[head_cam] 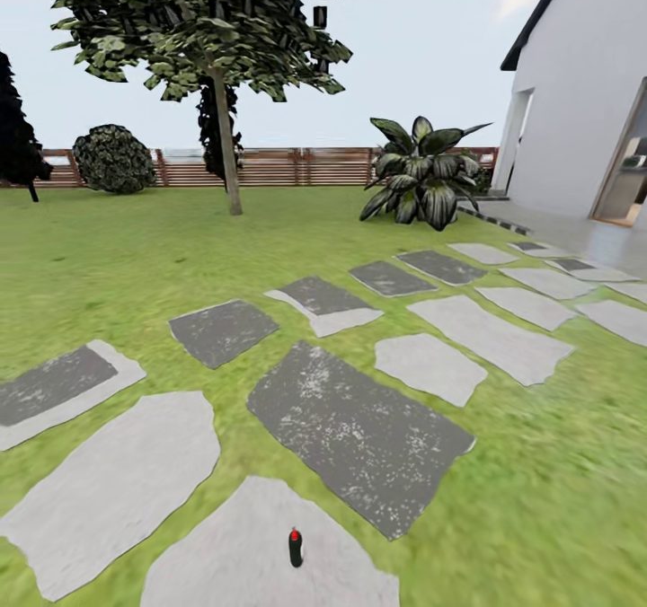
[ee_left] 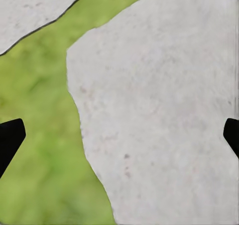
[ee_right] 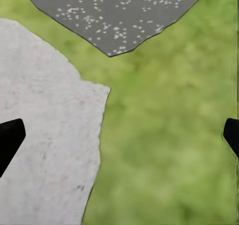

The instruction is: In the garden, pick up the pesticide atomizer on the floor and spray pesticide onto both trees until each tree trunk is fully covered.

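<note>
The atomizer [head_cam: 295, 547] stands upright on a pale paving slab [head_cam: 225, 562] at the near edge of the head view, dark-bodied with a red top. It is not between either set of jaws, and neither wrist view includes it.

The left jaws [ee_left: 119, 135] are spread wide: the black fingertips [ee_left: 10, 137] sit at opposite edges of the left wrist view, with nothing between them. Below them lies a pale slab [ee_left: 164, 115] bordered by a strip of lawn [ee_left: 40, 150].

The right jaws [ee_right: 119, 135] are likewise spread wide and hold nothing. Below them a pale slab [ee_right: 45, 150] meets the lawn [ee_right: 169, 135], with the corner of a dark speckled slab [ee_right: 119, 10] beyond.

Further out in the head view, a large dark slab [head_cam: 359, 436] lies just beyond the atomizer, followed by a path of alternating dark and pale slabs running toward the white house [head_cam: 584, 95] at the right. A broad-leaved plant [head_cam: 422, 176] stands beside the path near the house. A tree [head_cam: 229, 140] with a bare trunk rises from the lawn [head_cam: 135, 248] at mid-distance, with open grass between it and the slabs. A round bush [head_cam: 113, 160] and a slatted wooden fence [head_cam: 305, 167] close the far side.
</note>
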You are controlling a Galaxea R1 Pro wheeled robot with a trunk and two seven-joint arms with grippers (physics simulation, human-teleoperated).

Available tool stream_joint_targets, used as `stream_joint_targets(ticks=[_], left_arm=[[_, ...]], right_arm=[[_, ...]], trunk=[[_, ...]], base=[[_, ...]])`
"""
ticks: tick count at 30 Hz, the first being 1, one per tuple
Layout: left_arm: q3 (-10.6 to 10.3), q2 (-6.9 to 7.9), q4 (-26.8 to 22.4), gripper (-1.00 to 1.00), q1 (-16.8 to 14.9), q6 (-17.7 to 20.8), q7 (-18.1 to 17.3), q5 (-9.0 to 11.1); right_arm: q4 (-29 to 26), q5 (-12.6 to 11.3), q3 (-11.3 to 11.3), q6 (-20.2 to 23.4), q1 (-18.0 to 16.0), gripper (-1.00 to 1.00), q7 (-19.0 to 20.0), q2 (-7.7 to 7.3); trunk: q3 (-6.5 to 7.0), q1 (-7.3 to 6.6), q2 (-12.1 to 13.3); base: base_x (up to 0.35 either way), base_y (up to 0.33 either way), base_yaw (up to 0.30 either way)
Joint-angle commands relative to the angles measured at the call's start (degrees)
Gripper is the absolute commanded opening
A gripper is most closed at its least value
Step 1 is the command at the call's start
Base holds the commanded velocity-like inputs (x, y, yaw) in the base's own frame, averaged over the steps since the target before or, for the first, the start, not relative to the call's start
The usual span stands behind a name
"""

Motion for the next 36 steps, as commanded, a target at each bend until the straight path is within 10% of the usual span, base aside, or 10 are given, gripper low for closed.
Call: stream_joint_targets(ticks=[1, 36], left_arm=[[0.0, 0.00, 0.0, 1.00, 0.0, -0.2, 0.0, 0.4], [0.0, 0.09, 0.0, 1.00, 0.0, -0.3, 0.0, 0.7]], right_arm=[[0.1, 0.1, 0.0, -0.2, 0.0, 1.00, 0.0, 0.00], [0.1, 0.1, 0.1, -0.2, 0.0, 1.00, 0.0, 0.00]], trunk=[[-0.05, 0.01, 0.0], [-0.05, 0.01, 0.0]], base=[[0.197, -0.275, 0.038], [0.078, -0.240, 0.002]])
